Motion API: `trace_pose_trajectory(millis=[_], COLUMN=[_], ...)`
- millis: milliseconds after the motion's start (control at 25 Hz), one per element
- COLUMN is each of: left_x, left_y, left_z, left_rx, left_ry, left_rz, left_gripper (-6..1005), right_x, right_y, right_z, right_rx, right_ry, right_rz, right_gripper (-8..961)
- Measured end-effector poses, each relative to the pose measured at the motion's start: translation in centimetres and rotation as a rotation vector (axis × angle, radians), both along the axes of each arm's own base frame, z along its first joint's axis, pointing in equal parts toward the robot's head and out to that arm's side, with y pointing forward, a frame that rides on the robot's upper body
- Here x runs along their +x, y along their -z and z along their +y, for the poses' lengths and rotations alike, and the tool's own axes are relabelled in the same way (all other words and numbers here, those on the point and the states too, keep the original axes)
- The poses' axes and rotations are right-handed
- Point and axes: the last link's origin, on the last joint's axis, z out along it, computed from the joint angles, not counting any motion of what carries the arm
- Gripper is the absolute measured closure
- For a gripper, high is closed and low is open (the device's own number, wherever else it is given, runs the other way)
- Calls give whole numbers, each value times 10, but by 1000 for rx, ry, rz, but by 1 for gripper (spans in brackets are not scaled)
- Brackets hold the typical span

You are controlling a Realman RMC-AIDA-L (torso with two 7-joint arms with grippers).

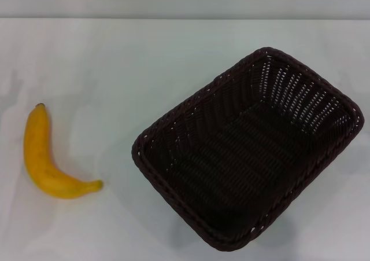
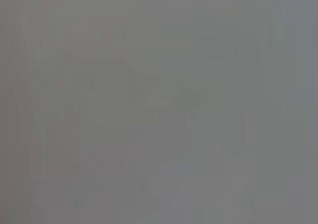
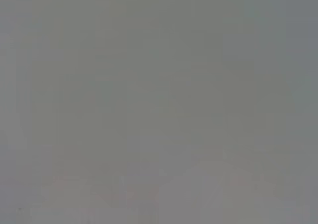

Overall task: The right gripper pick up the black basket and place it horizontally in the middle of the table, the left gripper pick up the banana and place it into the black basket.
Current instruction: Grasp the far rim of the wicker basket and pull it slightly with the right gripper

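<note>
The black basket [image 1: 248, 148] is a large dark woven rectangle. It stands upright and empty on the white table [image 1: 144, 58], right of the middle, turned at a slant. The banana [image 1: 47, 160] is yellow-orange and curved. It lies flat at the left of the table, dark tip toward the far side, well apart from the basket. Neither gripper shows in the head view. Both wrist views show only a plain grey field, with no fingers and no objects.
The table's far edge [image 1: 185, 19] runs across the top of the head view against a pale wall. A bare strip of tabletop lies between the banana and the basket.
</note>
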Motion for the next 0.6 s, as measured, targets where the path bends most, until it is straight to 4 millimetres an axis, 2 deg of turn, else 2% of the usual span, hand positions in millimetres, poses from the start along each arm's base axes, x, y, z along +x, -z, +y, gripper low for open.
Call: trace_pose_trajectory(millis=[200,440,600], left_x=[4,6,5], left_y=[1,1,-1], left_z=[5,7,7], left_rx=[-7,-9,-8], left_ry=[12,20,23], left_rz=[1,-13,-15], left_gripper=[116,119,121], right_x=[-2,5,4], right_y=[4,0,0], right_z=[1,-6,-6], right_rx=[-10,85,69], right_ry=[-1,48,33], right_rz=[-5,88,90], right_gripper=[87,92,95])
